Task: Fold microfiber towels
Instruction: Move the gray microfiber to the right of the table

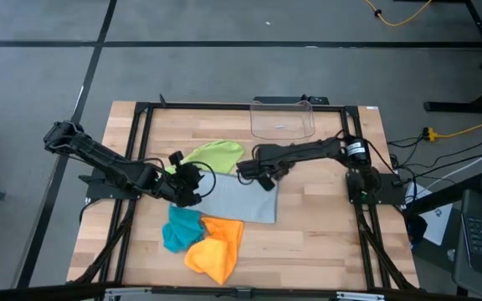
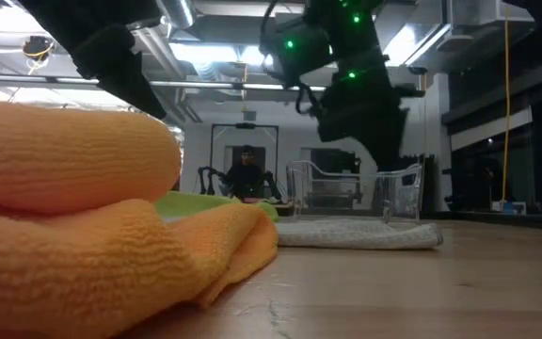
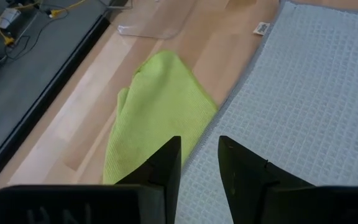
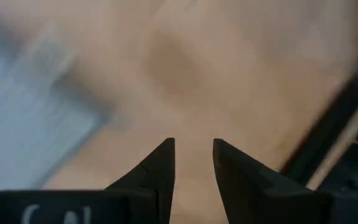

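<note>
- High view: the grey towel [image 1: 239, 201] lies flat mid-table [image 1: 325, 226], the green towel [image 1: 216, 155] at its far-left corner, teal [image 1: 180, 228] and orange [image 1: 216, 247] bunched nearer the front. The left gripper [image 1: 192, 186] and right gripper [image 1: 253, 171] are both at the grey towel's edge.
- Low view: orange fills the foreground; grey lies flat before a clear bin [image 2: 356, 191].
- Left wrist view: fingers [image 3: 166, 165] narrowly apart – nothing between them – over grey beside green.
- Right wrist view: fingers [image 4: 160, 165] narrowly parted, empty, above bare wood.
</note>
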You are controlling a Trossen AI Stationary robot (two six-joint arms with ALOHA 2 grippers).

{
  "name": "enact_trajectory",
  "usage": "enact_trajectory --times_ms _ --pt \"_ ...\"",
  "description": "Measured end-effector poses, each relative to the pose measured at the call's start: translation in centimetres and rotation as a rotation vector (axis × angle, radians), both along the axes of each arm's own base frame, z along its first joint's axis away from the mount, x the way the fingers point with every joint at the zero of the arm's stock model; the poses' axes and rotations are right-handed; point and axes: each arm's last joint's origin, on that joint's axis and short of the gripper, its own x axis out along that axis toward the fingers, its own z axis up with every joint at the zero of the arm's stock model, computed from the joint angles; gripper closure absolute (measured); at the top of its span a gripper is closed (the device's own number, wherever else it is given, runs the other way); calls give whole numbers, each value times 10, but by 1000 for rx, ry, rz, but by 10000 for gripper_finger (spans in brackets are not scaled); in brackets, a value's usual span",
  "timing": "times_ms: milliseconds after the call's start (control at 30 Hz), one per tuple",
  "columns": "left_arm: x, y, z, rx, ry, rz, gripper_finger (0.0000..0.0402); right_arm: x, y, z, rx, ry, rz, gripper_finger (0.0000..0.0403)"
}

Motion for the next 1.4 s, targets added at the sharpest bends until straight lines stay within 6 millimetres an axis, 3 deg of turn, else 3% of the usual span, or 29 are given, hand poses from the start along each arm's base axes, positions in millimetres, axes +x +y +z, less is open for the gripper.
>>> enact_trajectory --times_ms 100,233,333,433,533,700,867,1033,1167,1400 --pt "0 0 0 -1 1 -1 303 3 16 -5 203 -70 194 291" --pt "0 0 0 -1 3 -2 303 17 47 -6 380 -309 532 291" --pt "0 0 0 -1 3 -1 303 25 64 8 381 -503 736 291" --pt "0 0 0 -1 3 -2 303 25 68 19 293 -614 846 291" --pt "0 0 0 -1 3 -1 303 12 63 27 212 -661 875 291" --pt "0 0 0 -1 4 -3 303 -34 47 33 186 -714 765 291" --pt "0 0 0 -2 5 -4 303 -54 42 38 74 -1074 696 291" --pt "0 0 0 -1 5 -4 303 -47 43 24 19 -1389 662 291" --pt "0 0 0 -2 5 -5 303 -37 44 -5 -4 -1387 701 291" --pt "0 0 0 -2 5 -5 303 6 44 -25 15 -1356 639 291"
